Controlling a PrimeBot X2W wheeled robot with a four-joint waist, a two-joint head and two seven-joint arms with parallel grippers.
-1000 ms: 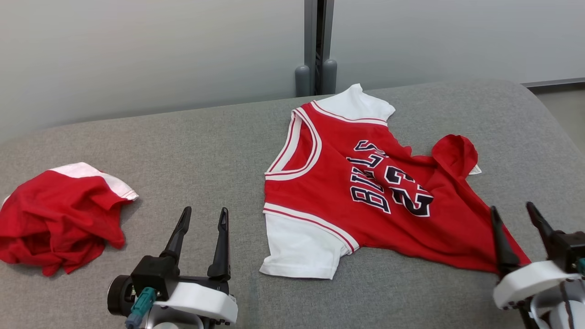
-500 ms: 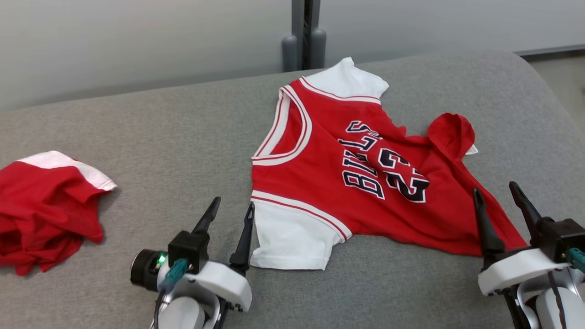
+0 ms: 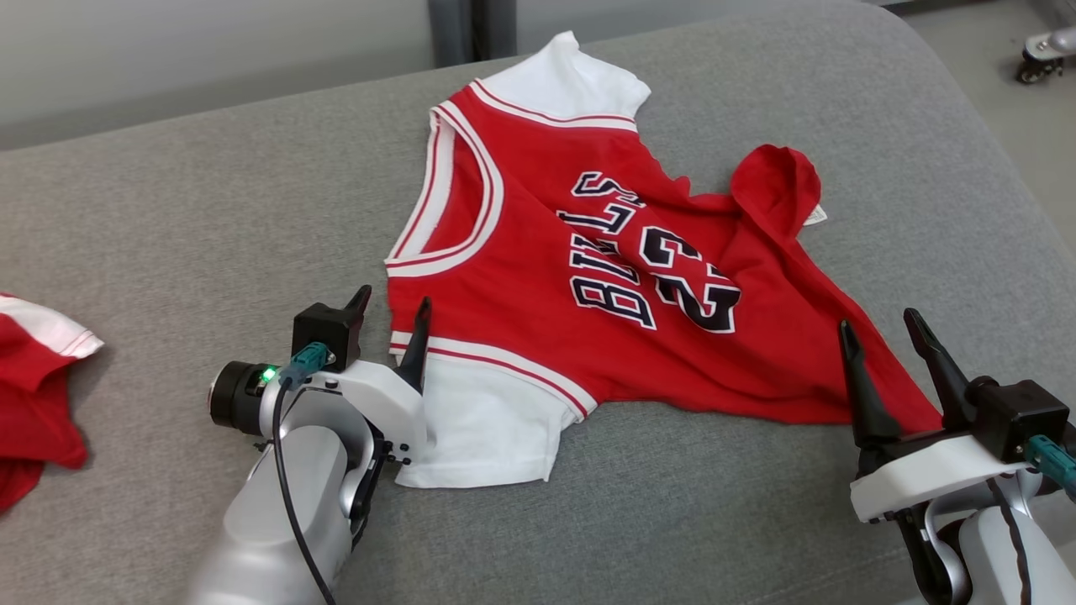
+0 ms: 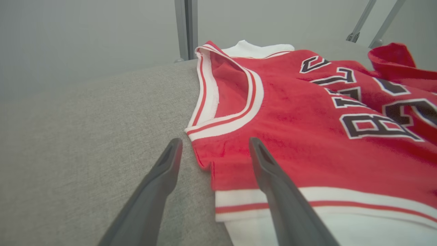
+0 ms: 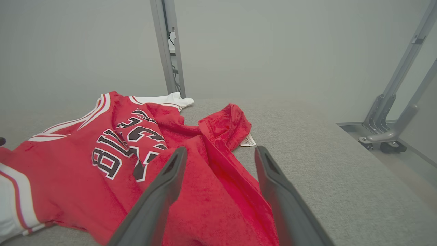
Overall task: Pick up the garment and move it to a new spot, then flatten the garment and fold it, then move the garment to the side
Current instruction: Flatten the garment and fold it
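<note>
The left gripper [image 3: 393,296] has come across from bare cushion [image 3: 168,210] to the jersey's [image 3: 546,277] near shoulder, and the head camera has swung too, so everything is sitting further left and higher in that view.

At the cushion's left edge a second red-and-white garment [image 3: 34,378] is lying bunched, well apart from the jersey and partly cut off by the frame.

Next, the left gripper is standing with its jaws apart and nothing between them. In the left wrist view the gripper [image 4: 215,140] is straddling the jersey's [image 4: 290,136] shoulder edge: the left finger is hanging over grey cushion [image 4: 85,136], the right finger over the red cloth and the white sleeve band. Whether either finger is touching the cloth I cannot tell.

The jersey is lying face up from the middle of the cushion toward its right side, neck opening to the left, hem to the right. Its far white sleeve is reaching the cushion's far edge near a grey post [image 3: 458,29]; its near white sleeve is pointing toward the near edge. The far part of the hem is lying flipped over, showing a small white label [image 3: 814,217].

At the hem's near corner the right gripper [image 3: 878,319] is also standing open and holding nothing. In the right wrist view the gripper's [image 5: 220,149] left finger is lying over red cloth [image 5: 85,160], the right finger along the hem's edge beside bare cushion [image 5: 341,177].

Beyond the cushion's far right corner a caster [image 3: 1030,67] is resting on the floor
</note>
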